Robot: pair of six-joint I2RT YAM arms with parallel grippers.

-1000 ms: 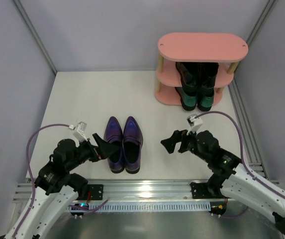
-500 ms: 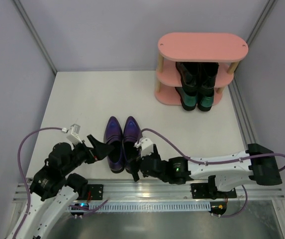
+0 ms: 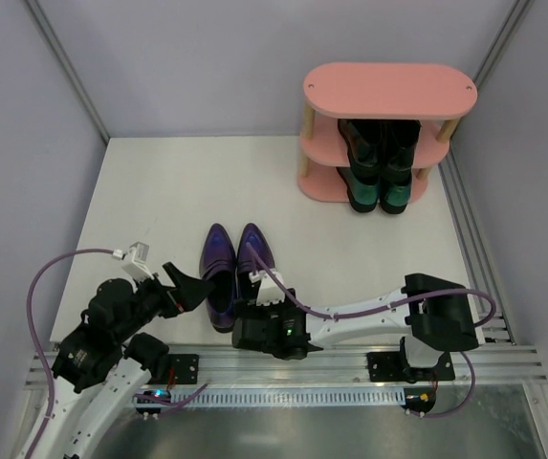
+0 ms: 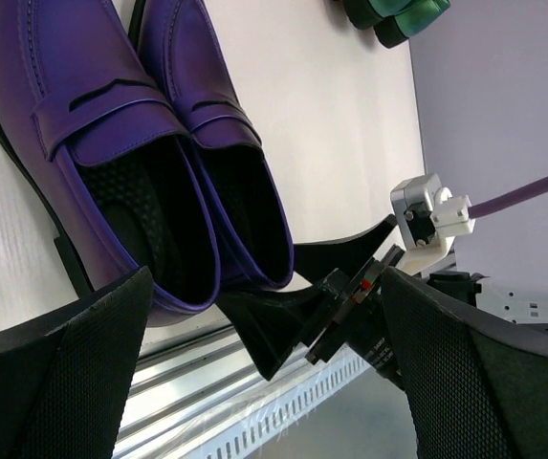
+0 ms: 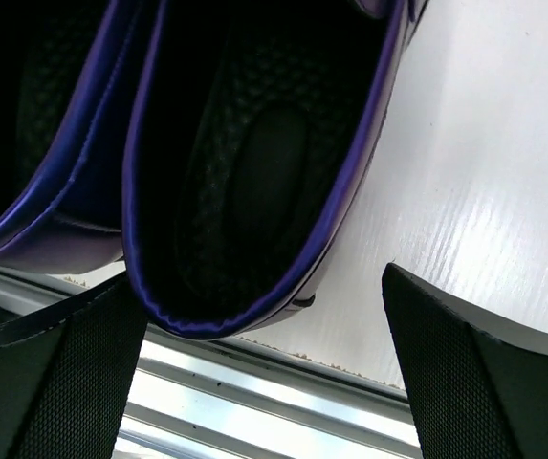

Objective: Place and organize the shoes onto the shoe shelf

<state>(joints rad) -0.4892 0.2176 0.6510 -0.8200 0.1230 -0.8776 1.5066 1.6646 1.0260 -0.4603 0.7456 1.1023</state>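
The purple shoes stand side by side near the table's front, the left one [image 3: 217, 263] and the right one [image 3: 254, 256]. My left gripper [image 3: 195, 290] is open and empty just left of the left shoe's heel [image 4: 149, 249]. My right gripper [image 3: 252, 308] is open, low at the right shoe's heel; the heel opening [image 5: 254, 163] lies between its fingers [image 5: 484, 382], untouched. The pink shoe shelf [image 3: 388, 89] stands at the back right. Black shoes [image 3: 381, 143] sit on its middle tier and green shoes [image 3: 381, 191] on its bottom tier. Its top board is bare.
A metal rail [image 3: 283, 368] runs along the table's near edge, right behind the shoe heels [image 5: 283, 402]. The right arm [image 3: 369, 311] lies stretched low across the front of the table. Grey walls close in the table left, back and right.
My right arm has swung from the table's right middle leftward and down to the heel of the right purple shoe. My left gripper has shifted slightly. The shoes have not moved.
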